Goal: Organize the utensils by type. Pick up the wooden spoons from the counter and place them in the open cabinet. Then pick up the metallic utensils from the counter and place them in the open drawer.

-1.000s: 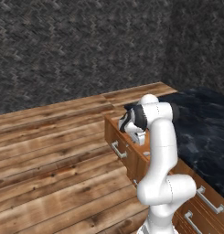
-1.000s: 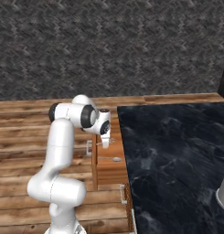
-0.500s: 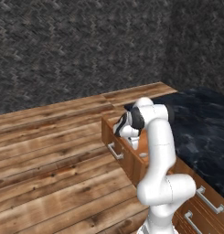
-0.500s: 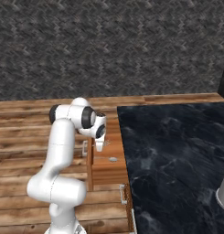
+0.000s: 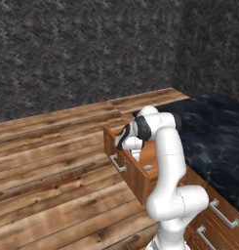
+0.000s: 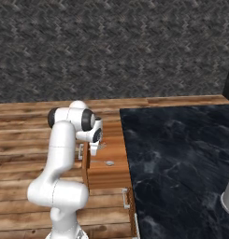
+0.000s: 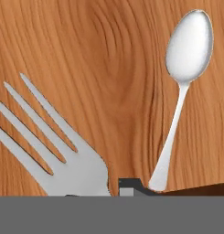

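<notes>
- Metallic utensils sit in the open orange-brown wooden box drawer point(image 6: 106, 165): a small shiny silver spoon point(image 7: 181, 87) lies flat on the drawer's wood-grain floor, and in the hand view a broad silver fork point(image 7: 58, 151) shows beside it, its tines pointing to the upper left of that view.
- The black bench with pale marble veining point(image 6: 181, 158) fills the right side of the right base view; its left edge runs along the drawer's side. In the left base view the same bench point(image 5: 213, 132) lies beyond the arm.
- The brown wooden plank floor point(image 5: 48, 166) spreads out left of the drawer in the left base view.
- The drawer point(image 5: 135, 168) is pulled well out, its flat front carrying a horizontal silver bar handle point(image 5: 117, 162).
- The white arm bends down over the drawer, with the hand point(image 6: 96, 145) hanging just above the drawer's inside, near its front.
- The hand's fingers are drawn narrow, almost together. Whether they grip the fork cannot be told; the fork's neck runs under the bottom of the hand view.
- From the right base camera the spoon point(image 6: 108, 163) shows as a small pale shape on the drawer floor, just below the hand and apart from it.
</notes>
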You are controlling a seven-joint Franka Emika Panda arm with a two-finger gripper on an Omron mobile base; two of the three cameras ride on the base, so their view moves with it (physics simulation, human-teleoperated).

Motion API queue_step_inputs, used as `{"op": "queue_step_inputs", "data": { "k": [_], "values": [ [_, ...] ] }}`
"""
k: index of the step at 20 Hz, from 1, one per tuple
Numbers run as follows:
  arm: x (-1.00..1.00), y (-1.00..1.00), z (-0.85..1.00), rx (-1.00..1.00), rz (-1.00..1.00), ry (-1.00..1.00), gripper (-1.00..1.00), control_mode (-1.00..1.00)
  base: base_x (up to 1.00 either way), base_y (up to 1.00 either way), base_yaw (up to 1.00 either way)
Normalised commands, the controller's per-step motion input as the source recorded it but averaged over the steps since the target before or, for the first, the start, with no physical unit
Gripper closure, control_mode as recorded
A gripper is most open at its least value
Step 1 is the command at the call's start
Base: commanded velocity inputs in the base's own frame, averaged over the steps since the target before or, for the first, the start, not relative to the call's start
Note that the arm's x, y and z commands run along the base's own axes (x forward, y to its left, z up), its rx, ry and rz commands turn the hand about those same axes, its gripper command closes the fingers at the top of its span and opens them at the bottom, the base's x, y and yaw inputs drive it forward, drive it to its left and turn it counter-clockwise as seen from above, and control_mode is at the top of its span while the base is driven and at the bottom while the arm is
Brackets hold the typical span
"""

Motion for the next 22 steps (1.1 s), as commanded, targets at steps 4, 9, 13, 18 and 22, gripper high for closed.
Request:
{"op": "queue_step_inputs", "data": {
  "k": [4,9,13,18,22],
  "values": [
    [0.15,-0.10,-0.01,-0.07,-0.06,0.00,1.00,-1.00,0.00,0.00,0.00],
    [0.08,-0.06,0.00,-0.03,-0.02,-0.01,1.00,-1.00,0.00,0.00,0.00],
    [0.00,0.00,0.00,0.00,-0.01,0.00,-1.00,-1.00,0.00,0.00,0.00],
    [0.00,-0.04,0.00,0.00,0.00,0.00,-1.00,-1.00,0.00,0.00,0.00],
    [0.00,-0.09,0.14,0.00,0.00,0.00,-1.00,-1.00,0.00,0.00,0.00]
  ]
}}
